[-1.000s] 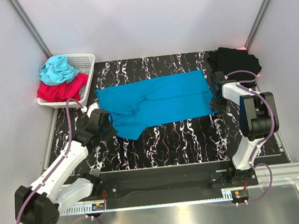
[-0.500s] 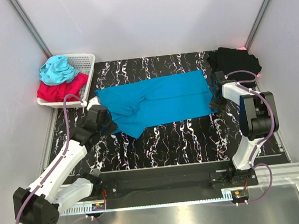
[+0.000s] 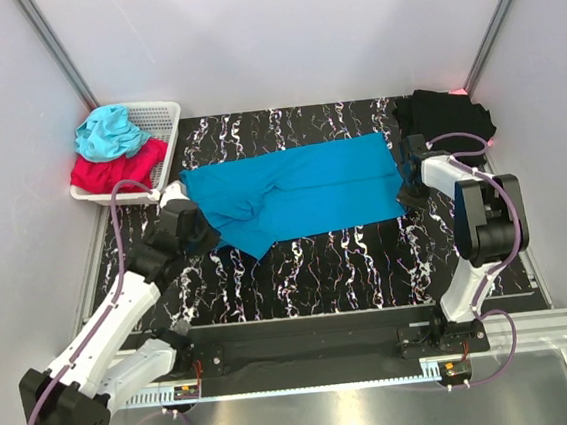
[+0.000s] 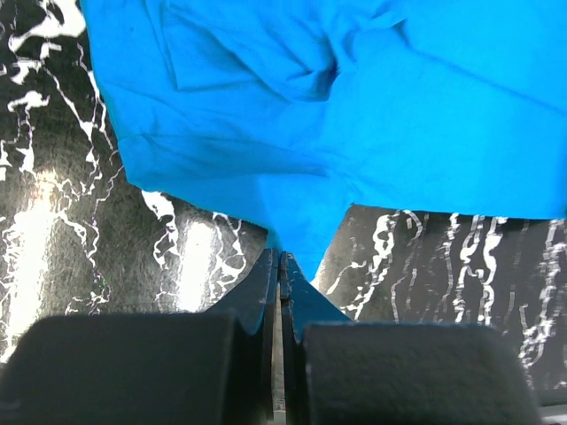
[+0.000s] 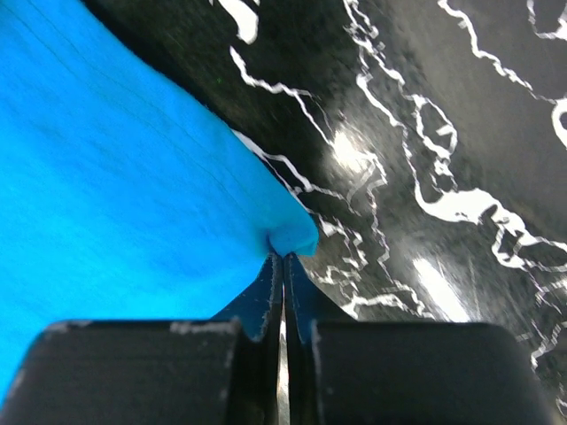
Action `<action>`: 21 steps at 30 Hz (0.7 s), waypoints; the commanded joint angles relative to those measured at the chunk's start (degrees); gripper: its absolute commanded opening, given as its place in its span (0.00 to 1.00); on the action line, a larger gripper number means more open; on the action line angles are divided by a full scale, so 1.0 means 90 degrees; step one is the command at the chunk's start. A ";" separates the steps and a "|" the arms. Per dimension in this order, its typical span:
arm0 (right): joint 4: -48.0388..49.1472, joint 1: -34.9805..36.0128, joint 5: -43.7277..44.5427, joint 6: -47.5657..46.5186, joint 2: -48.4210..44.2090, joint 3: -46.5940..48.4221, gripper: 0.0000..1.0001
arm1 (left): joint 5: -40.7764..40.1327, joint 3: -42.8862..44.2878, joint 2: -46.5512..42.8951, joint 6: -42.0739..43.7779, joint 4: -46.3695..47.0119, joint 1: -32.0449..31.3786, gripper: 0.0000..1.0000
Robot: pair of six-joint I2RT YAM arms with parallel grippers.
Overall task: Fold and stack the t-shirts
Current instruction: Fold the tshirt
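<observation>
Blue t-shirt (image 3: pixel 302 196) lies flat across the middle of the black marble table (image 3: pixel 349 266), its long side running left to right. The left gripper (image 4: pixel 279 266) pinches its near left tip, and the right gripper (image 5: pixel 283 261) pinches its right corner. Farther back, a black t-shirt (image 3: pixel 442 117) sits bunched at the right. A white basket (image 3: pixel 159 116) at the left holds red cloth (image 3: pixel 109 174) and pale blue cloth (image 3: pixel 107 131).

White basket (image 3: pixel 162 114) far-left on black marbled table (image 3: pixel 349 261); red cloth (image 3: pixel 109 172), turquoise cloth (image 3: pixel 107 132) inside.
</observation>
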 commanded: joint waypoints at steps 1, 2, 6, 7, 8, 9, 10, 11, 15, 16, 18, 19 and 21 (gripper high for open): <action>-0.0347 -0.0009 0.0163 -0.0060 -0.0511 0.0076 0.00 | -0.0197 0.0478 -0.0330 0.0088 0.0136 -0.0029 0.00; -0.0425 -0.0019 0.0192 -0.0070 -0.0705 0.0105 0.00 | -0.0246 0.0527 -0.0370 0.0107 0.0078 -0.0029 0.00; -0.0679 -0.0009 0.0300 -0.0128 -0.1087 0.0300 0.00 | -0.0568 0.0859 -0.0545 0.0117 -0.0079 -0.0029 0.00; -0.0719 -0.0019 0.0319 -0.0128 -0.1155 0.0388 0.00 | -0.0627 0.0899 -0.0565 0.0108 -0.0108 -0.0029 0.00; -0.0767 -0.0009 0.0339 -0.0167 -0.1282 0.0408 0.00 | -0.0676 0.0928 -0.0652 0.0107 -0.0147 -0.0029 0.00; -0.0787 -0.0009 0.0339 -0.0177 -0.1331 0.0447 0.00 | -0.0754 0.0948 -0.0673 0.0117 -0.0157 -0.0029 0.00; -0.0826 -0.0019 0.0349 -0.0197 -0.1370 0.0515 0.00 | -0.0774 0.0996 -0.0682 0.0137 -0.0167 -0.0029 0.00; -0.0875 -0.0019 0.0310 -0.0226 -0.1410 0.0554 0.00 | -0.0793 0.1035 -0.0673 0.0156 -0.0196 -0.0019 0.00; -0.0953 -0.0019 0.0339 -0.0255 -0.1410 0.0711 0.00 | -0.0842 0.1104 -0.0595 0.0137 -0.0245 -0.0019 0.00; -0.0953 -0.0009 0.0320 -0.0255 -0.1410 0.0750 0.00 | -0.0852 0.1123 -0.0585 0.0127 -0.0245 -0.0019 0.00; -0.0993 -0.0019 0.0319 -0.0265 -0.1439 0.0750 0.00 | -0.0900 0.1153 -0.0594 0.0049 -0.0294 -0.0029 0.00; -0.1002 -0.0019 0.0300 -0.0265 -0.1439 0.0740 0.00 | -0.0911 0.1153 -0.0624 0.0030 -0.0313 -0.0029 0.00; -0.1031 -0.0019 0.0251 -0.0246 -0.1517 0.0711 0.00 | -0.0940 0.1163 -0.0663 -0.0019 -0.0382 -0.0029 0.00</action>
